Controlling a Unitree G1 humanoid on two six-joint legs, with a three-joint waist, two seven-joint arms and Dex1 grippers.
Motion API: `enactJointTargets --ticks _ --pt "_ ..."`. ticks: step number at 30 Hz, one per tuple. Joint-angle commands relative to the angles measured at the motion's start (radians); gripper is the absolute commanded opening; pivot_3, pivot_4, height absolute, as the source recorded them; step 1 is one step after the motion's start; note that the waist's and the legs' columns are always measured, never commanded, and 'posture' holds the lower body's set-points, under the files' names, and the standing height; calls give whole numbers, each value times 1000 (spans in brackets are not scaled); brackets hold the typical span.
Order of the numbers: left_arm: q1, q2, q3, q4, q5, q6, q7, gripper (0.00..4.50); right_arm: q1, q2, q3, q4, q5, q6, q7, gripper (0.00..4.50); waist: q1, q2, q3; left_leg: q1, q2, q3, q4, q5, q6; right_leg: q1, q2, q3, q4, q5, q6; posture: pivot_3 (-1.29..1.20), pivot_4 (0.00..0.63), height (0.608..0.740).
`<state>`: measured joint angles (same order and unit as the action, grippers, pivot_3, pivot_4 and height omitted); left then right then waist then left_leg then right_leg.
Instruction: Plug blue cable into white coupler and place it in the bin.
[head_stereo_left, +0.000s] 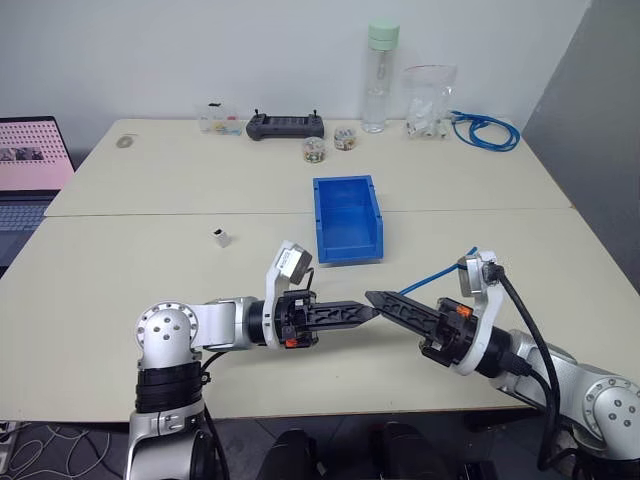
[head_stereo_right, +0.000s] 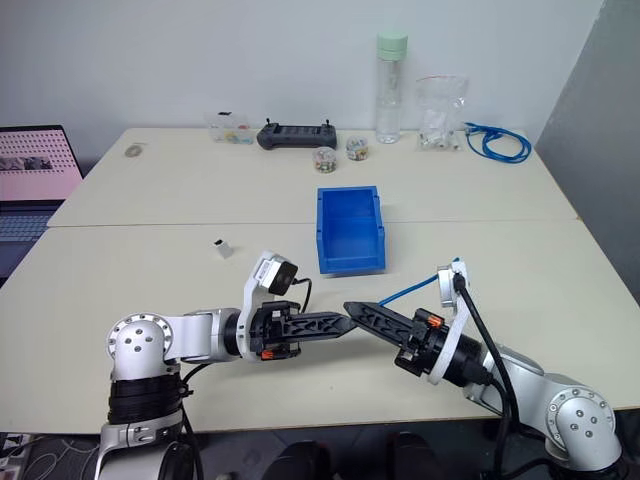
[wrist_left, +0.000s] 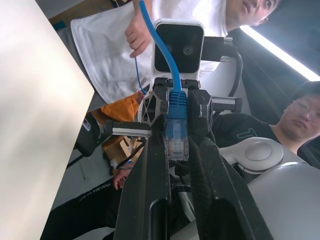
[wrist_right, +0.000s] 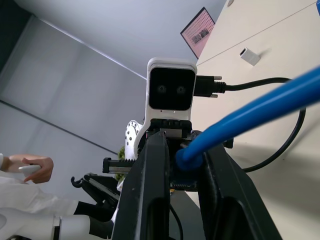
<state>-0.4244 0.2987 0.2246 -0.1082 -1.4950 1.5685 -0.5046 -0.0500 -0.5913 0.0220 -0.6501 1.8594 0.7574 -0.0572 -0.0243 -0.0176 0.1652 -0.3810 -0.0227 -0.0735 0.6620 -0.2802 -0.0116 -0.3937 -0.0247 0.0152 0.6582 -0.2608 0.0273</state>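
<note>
Cable (head_stereo_left: 430, 279) sits thin and limp between our two hands; left hand (head_stereo_left: 372, 313) clenched at its plug, right hand (head_stereo_left: 372, 296) closing on the cord. Coupler (head_stereo_left: 220, 238) lies on the table (head_stereo_left: 120, 280), light, likely slippery; we'd pinch its sides.

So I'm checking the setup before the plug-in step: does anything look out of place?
No. The white coupler sits alone on the table, left of the bin, while both grippers meet fingertip to fingertip on the blue cable, whose plug sits between the left gripper's fingers.
</note>
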Motion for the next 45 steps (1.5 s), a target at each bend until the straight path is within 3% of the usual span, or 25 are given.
enactJointTargets --ticks 1,3,5,11,13,15,18,23,30,37,45 --pt "1 11 -23 -19 -30 -51 35 232 -3 -7 7 -32 36 -11 11 190 0 0 0 0 0 0 0 0 0 0 0 0 0 0 0 0 150 740" --pt "7 19 -33 -42 -24 -75 30 232 -4 -11 10 -33 32 -13 12 193 0 0 0 0 0 0 0 0 0 0 0 0 0 0 0 0 150 740" --pt "14 37 -45 -52 -27 -82 15 933 -9 -16 12 -31 21 -13 10 193 0 0 0 0 0 0 0 0 0 0 0 0 0 0 0 0 150 740" --pt "24 146 -68 -112 -35 -84 -73 2095 -60 -26 9 13 -14 -8 21 193 -2 1 1 -1 0 0 -1 0 0 -1 0 0 0 0 0 0 150 740" --pt "56 245 -99 -225 67 -130 -175 2483 -86 -35 3 49 -63 3 50 193 -2 1 2 -1 0 1 -1 0 0 -2 0 1 0 0 -1 0 150 740" --pt "123 383 -160 -354 256 -266 -285 2858 -114 -41 1 97 -118 16 95 193 -7 0 5 -1 0 2 -2 0 0 -3 0 1 -1 -1 -1 0 150 740" --pt "209 454 -199 -404 450 -449 -299 3482 -145 -37 3 143 -188 27 145 193 -4 4 7 -1 0 4 -4 0 -1 -5 0 4 0 -2 -4 0 150 740" --pt "318 226 -218 -416 921 -709 272 4442 -223 11 18 224 -321 27 207 193 19 4 10 -3 0 4 -4 0 -1 -7 -2 4 -1 -1 -3 0 150 740" --pt "260 -36 -187 -257 1356 -847 810 4442 -281 46 -5 273 -368 63 248 193 33 1 12 -14 -1 2 1 0 -1 -14 -3 2 0 4 -5 0 150 740" --pt "58 -214 -85 184 1426 -1070 961 4442 -315 63 -21 283 -388 97 252 193 47 0 12 -15 -2 2 2 0 0 -13 -3 -1 1 5 -4 0 150 740" --pt "-197 -287 -24 607 1415 -1298 972 4442 -305 25 -72 275 -390 134 255 193 51 0 11 -15 -4 1 4 1 0 -13 -4 -2 3 5 -3 0 150 740"
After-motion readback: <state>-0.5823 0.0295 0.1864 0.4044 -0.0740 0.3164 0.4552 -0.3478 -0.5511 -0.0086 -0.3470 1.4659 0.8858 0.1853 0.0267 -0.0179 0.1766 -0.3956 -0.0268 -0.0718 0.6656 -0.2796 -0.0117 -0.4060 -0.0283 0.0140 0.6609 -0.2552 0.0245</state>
